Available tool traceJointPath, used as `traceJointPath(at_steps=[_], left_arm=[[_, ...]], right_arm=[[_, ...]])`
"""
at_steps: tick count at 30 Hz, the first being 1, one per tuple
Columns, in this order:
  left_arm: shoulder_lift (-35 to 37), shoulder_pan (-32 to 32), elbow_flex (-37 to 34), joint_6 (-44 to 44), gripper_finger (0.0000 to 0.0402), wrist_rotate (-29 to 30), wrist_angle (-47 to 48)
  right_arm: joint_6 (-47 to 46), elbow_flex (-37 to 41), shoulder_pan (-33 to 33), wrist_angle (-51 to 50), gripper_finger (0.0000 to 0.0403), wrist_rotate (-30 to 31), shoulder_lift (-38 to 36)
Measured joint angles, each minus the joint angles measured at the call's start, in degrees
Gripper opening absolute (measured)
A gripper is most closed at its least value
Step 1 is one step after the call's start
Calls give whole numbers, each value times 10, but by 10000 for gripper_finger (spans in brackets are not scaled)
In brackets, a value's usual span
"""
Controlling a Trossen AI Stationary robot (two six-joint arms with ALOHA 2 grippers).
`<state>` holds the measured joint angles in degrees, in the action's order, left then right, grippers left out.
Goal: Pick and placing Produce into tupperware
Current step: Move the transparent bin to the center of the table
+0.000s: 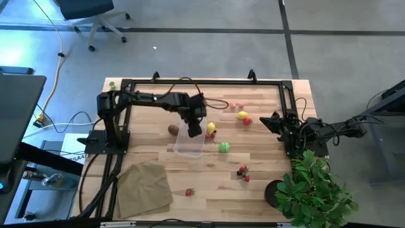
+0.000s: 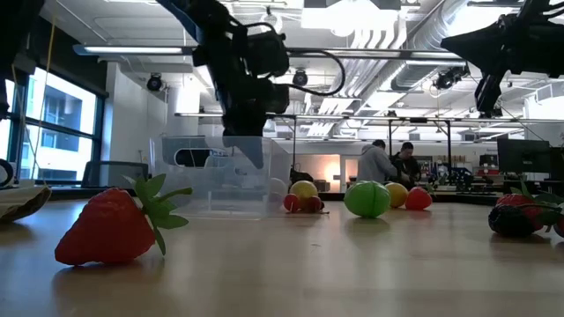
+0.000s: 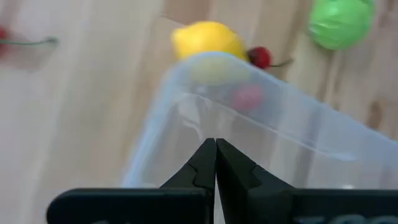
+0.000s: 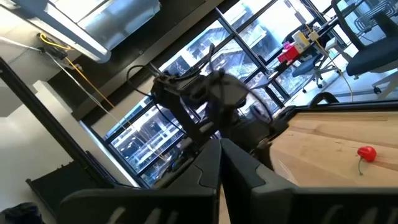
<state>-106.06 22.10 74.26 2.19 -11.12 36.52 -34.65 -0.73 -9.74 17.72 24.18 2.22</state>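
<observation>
Tupperware: clear tub [image 1: 189,140] sits mid-table, apparently empty, so all the produce remains outside it.
Left gripper: left gripper [image 1: 195,124] hangs over the tub's far rim, fingers pressed together and holding nothing; probably lined up to nudge or steady the tub.
Right gripper: right gripper [image 1: 269,120] is parked at the table's right edge, closed and empty.
Produce nearby: lemon [image 3: 208,41], cherry [image 3: 261,56], kiwi and green ball [image 3: 341,22] lie just beside the tub, easy first picks.
Produce farther: second lemon [image 1: 242,115], strawberry [image 2: 110,227].

L arm stretched across table centre, fingers [image 1: 194,129] pressed together (R arm folded at edge, same).
</observation>
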Motion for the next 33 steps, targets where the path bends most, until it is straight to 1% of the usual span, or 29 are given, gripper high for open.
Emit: traceJointPath(at_steps=[7,13,22,26,33], left_arm=[[0,42,0,-14,1,-2,1],[0,62,0,-22,1,7,16],[0,60,0,-40,1,11,49],[0,60,0,-50,1,0,68],[0,54,0,-52,1,-1,137]], right_arm=[[1,0,0,0,0,0,0],[0,0,0,-8,0,0,0],[-1,0,0,-9,0,2,0],[-1,0,0,-9,0,2,0],[-14,0,0,-9,0,2,0]])
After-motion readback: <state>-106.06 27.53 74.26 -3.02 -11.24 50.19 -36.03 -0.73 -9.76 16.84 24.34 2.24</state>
